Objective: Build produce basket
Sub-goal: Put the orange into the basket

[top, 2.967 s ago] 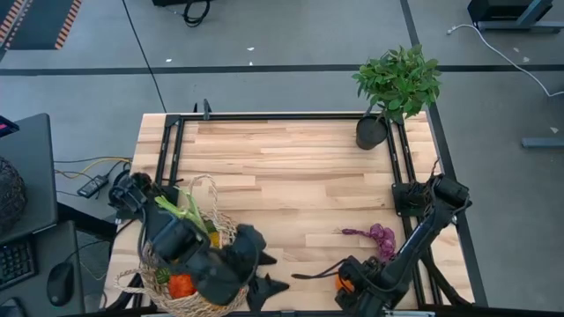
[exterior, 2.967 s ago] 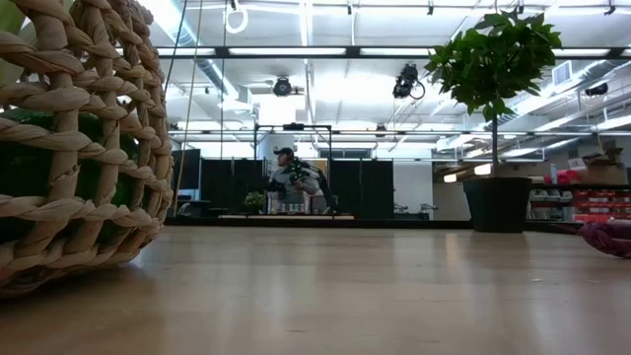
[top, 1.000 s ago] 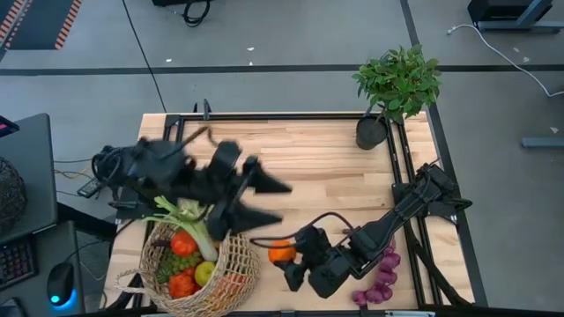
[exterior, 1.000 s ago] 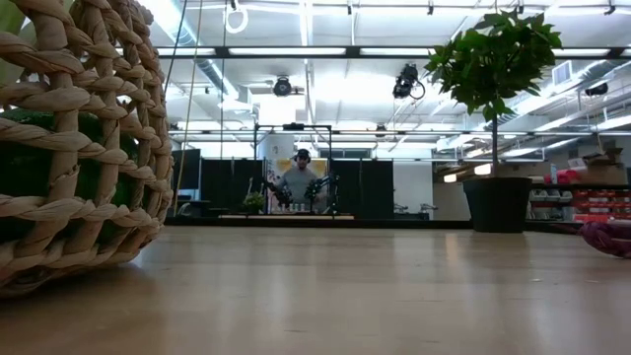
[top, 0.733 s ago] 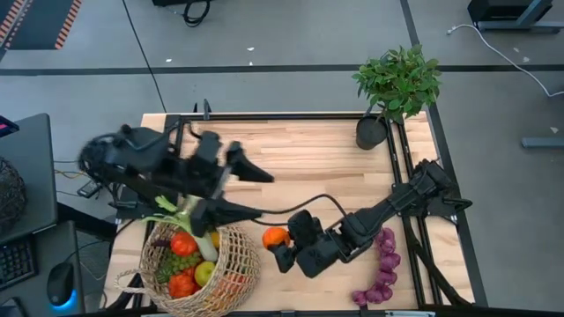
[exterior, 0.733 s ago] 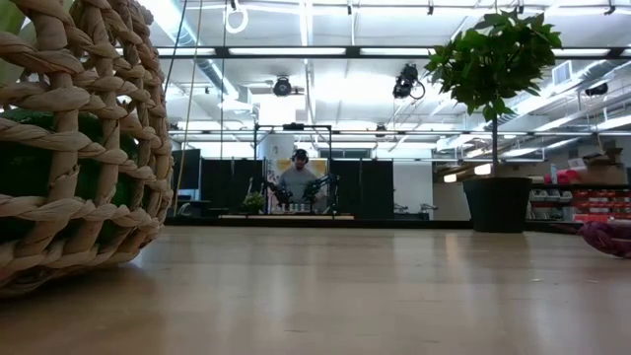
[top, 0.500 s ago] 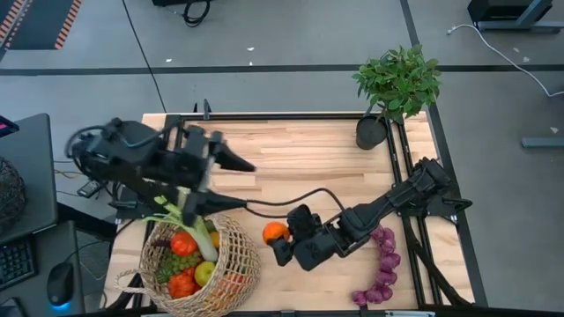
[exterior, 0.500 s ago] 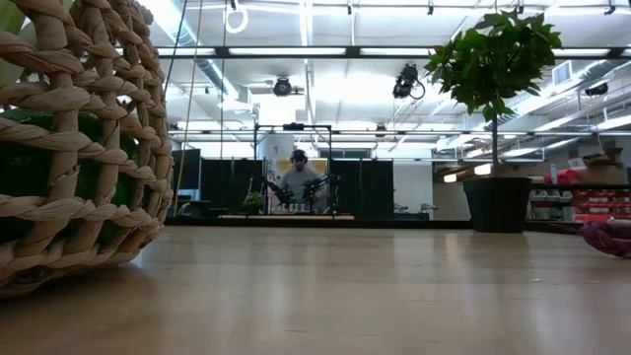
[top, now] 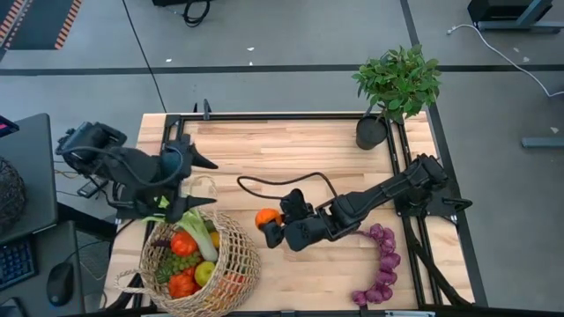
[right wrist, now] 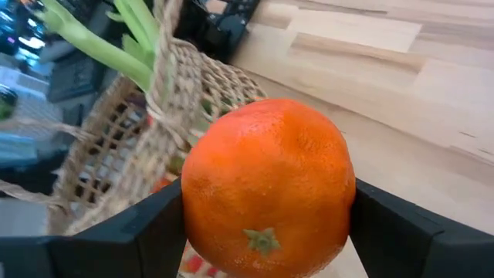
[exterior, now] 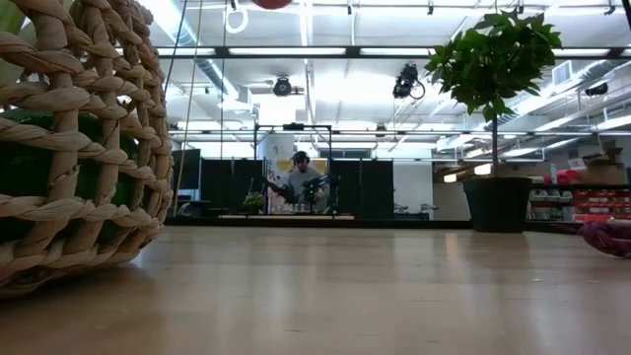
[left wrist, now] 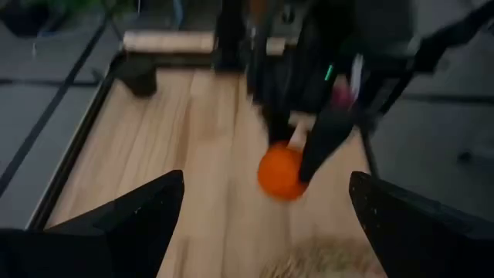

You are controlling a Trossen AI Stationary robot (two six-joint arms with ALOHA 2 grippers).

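The tan wicker basket (top: 196,264) stands on the table's near left corner, filled with produce: a leek (top: 189,220), tomatoes and green grapes. The right wrist view shows its rim (right wrist: 154,131) close ahead. An orange (top: 267,219) hangs just right of the basket, and my right gripper (top: 275,227) is shut on it. My left gripper (top: 196,183) is open and holds nothing, above the table's left edge just beyond the basket. In its wrist view, the left gripper (left wrist: 266,224) faces the orange (left wrist: 282,171). Purple onions (top: 379,264) lie on the table at the near right. My right gripper pinches the orange by two opposite sides (right wrist: 193,201) between its two fingers (right wrist: 123,232). The fingers slant down from the table's right. The orange is lifted clear of the table, and its green stem star (right wrist: 262,239) faces back toward the wrist.
A potted plant (top: 397,81) stands at the far right corner. A black frame (top: 282,116) runs along the table's far edge and sides. Bare wood (top: 291,158) lies between the basket and the plant. In the low view a person (exterior: 301,182) shows far back in the room.
My left gripper has drawn back from above the basket toward the table's left edge, turning as it went, and has stayed open. My right gripper has carried the orange toward the table's left edge, toward the basket, clear of the table.
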